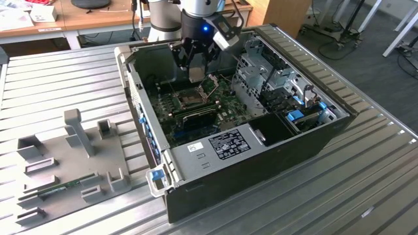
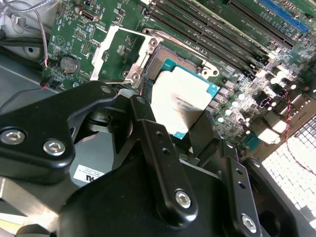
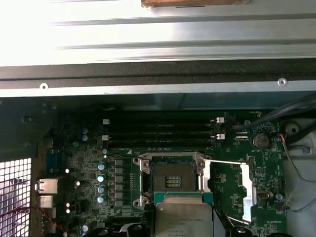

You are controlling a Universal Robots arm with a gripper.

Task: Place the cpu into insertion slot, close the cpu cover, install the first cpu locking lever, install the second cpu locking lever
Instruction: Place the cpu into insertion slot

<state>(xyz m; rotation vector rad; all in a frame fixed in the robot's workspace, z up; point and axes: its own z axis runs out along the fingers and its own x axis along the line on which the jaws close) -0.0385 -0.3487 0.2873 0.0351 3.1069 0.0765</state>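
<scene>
cpu [image 3: 183, 219] clear above open insertion slot [image 3: 173, 180]

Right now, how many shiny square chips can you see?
1. The cpu is held in the gripper, over the green board and near the empty slot. The gripper or the case walls could hide others.

PC case [image 1: 261, 161] lies open side up on table [image 1: 365, 171], parts tray [image 1: 72, 166] on table at exterior view's left of it. Board [image 1: 222, 105] inside case; socket [image 3: 173, 177] mid-board w/ memory slots [image 3: 160, 131] along one edge. Cover [image 3: 247, 192] swung open, just beside socket. Chip [image 2: 180, 98] in gripper [image 1: 196, 73] above board, near socket, not in it
</scene>
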